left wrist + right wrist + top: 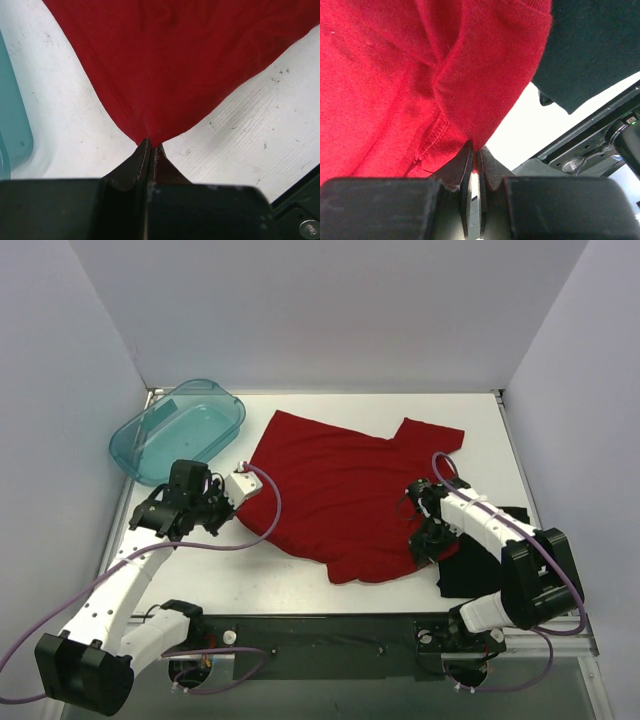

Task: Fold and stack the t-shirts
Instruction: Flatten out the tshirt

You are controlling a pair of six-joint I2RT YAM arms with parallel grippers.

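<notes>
The red t-shirt (345,495) lies spread across the middle of the table. My left gripper (243,483) is shut on its left corner, which comes to a point at the jaws in the left wrist view (150,142); the red cloth (175,65) stretches away from them. My right gripper (428,538) is shut on a fold at the shirt's right edge (475,147), where a hem (435,135) shows. The black t-shirt (480,560) lies folded at the near right, partly under the red one and my right arm; it also shows in the right wrist view (590,45).
A translucent teal plastic tub (175,430) sits at the far left, its wall at the edge of the left wrist view (12,125). White walls enclose the table. The black base rail (320,640) runs along the near edge.
</notes>
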